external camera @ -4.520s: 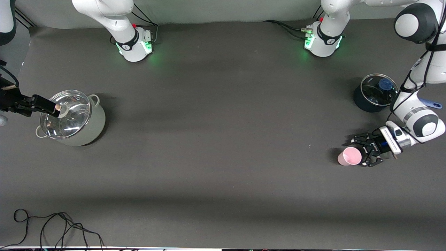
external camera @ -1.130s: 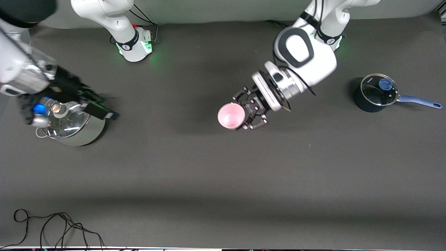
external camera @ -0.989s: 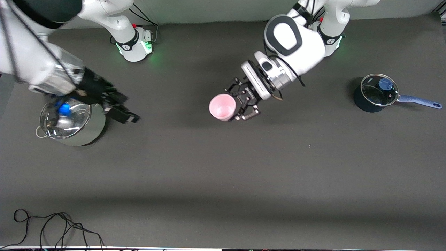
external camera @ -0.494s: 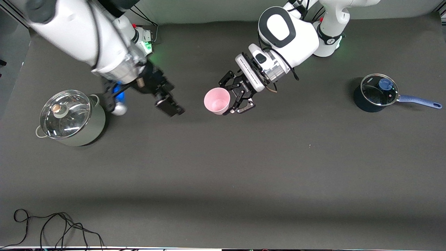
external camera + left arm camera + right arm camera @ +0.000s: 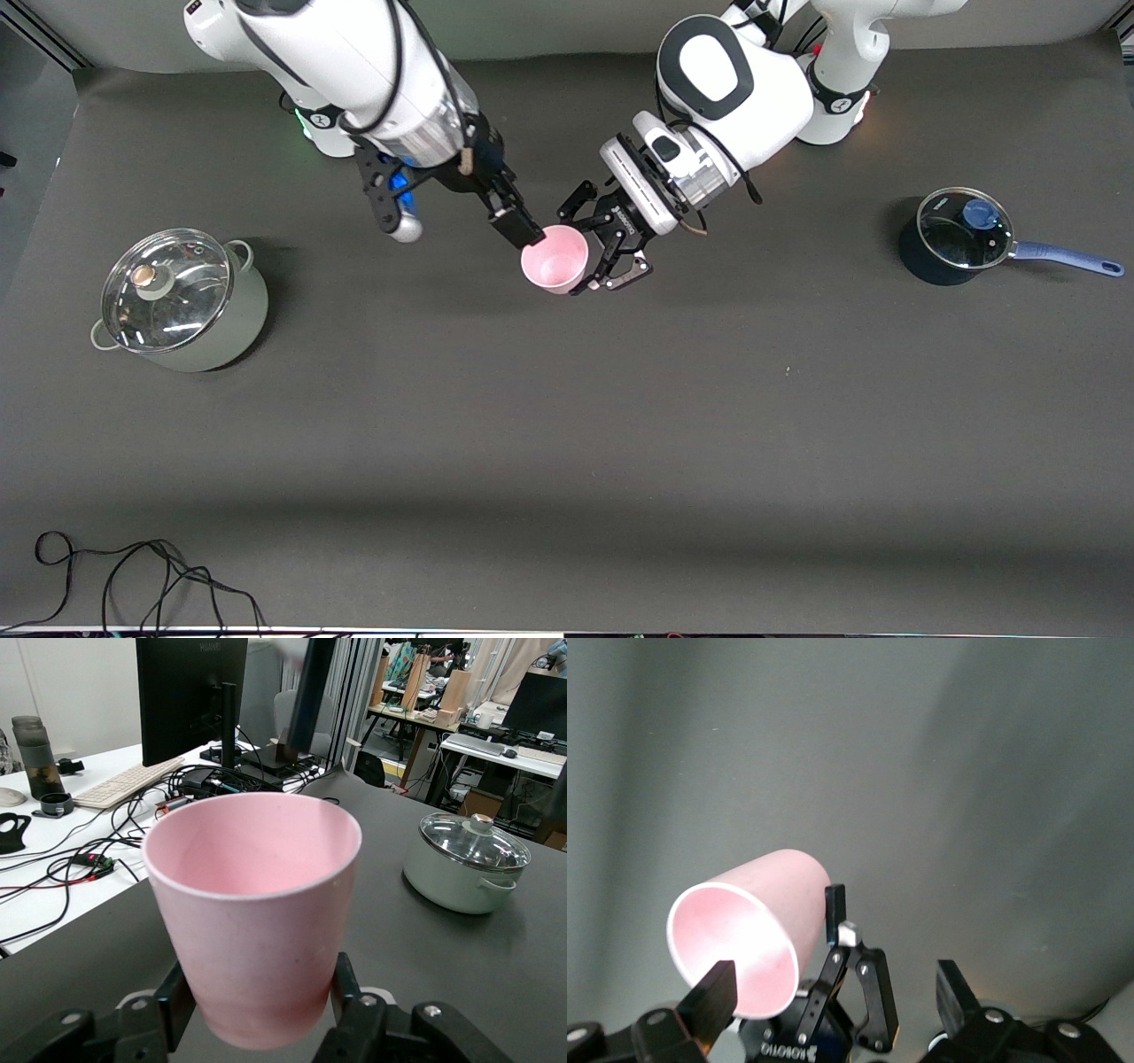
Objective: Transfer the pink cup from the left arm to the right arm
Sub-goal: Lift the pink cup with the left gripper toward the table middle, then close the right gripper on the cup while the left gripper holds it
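Left gripper (image 5: 601, 252) is closed on the pink cup (image 5: 555, 259), skeletal fingers (image 5: 347, 992) pinching the lower wall, cup held in the air over the table's middle, mouth tipped toward the front camera. Right gripper (image 5: 518, 232) is at the cup's rim with its blocky fingers (image 5: 709, 1003) spread, one of them close in front of the cup's mouth, nothing gripped yet. Cup looks light, thin, smooth plastic, likely slippery and a bit squeezable. Best hold for the right gripper: across the upper wall near the rim, clear of the left fingers. Lidded steel pot (image 5: 177, 299) and blue saucepan (image 5: 955, 236) sit at the two ends of the table.
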Robot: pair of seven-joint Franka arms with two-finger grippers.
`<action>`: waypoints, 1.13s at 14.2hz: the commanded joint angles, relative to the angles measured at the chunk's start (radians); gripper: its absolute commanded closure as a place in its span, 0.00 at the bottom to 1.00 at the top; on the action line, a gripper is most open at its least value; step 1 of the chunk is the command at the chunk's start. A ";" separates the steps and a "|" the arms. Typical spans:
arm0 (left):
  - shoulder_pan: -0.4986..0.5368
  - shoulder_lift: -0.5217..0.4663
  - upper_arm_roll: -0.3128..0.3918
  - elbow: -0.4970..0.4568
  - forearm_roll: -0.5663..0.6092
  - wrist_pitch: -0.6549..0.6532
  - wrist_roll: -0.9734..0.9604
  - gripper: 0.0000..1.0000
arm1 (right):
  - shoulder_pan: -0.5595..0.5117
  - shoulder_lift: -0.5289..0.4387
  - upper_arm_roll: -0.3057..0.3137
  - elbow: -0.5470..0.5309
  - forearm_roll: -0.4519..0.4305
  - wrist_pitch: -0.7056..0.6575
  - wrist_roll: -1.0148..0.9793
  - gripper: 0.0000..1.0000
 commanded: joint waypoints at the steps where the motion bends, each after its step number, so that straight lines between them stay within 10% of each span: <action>1: 0.002 -0.008 -0.006 0.009 -0.021 0.012 -0.007 0.60 | 0.022 0.055 -0.011 0.037 -0.016 -0.009 0.026 0.01; 3: 0.002 -0.008 -0.006 0.011 -0.021 0.012 -0.007 0.59 | 0.022 0.067 -0.011 0.042 -0.016 -0.007 0.026 0.02; 4: 0.002 -0.006 -0.006 0.012 -0.021 0.012 -0.007 0.60 | 0.022 0.069 -0.010 0.043 -0.016 -0.006 0.025 0.19; 7: 0.002 -0.006 -0.006 0.012 -0.021 0.012 -0.007 0.59 | 0.022 0.069 -0.011 0.057 -0.016 -0.006 0.020 1.00; 16: 0.004 -0.005 -0.006 0.014 -0.021 0.012 -0.007 0.56 | 0.019 0.069 -0.013 0.065 -0.018 -0.004 0.017 1.00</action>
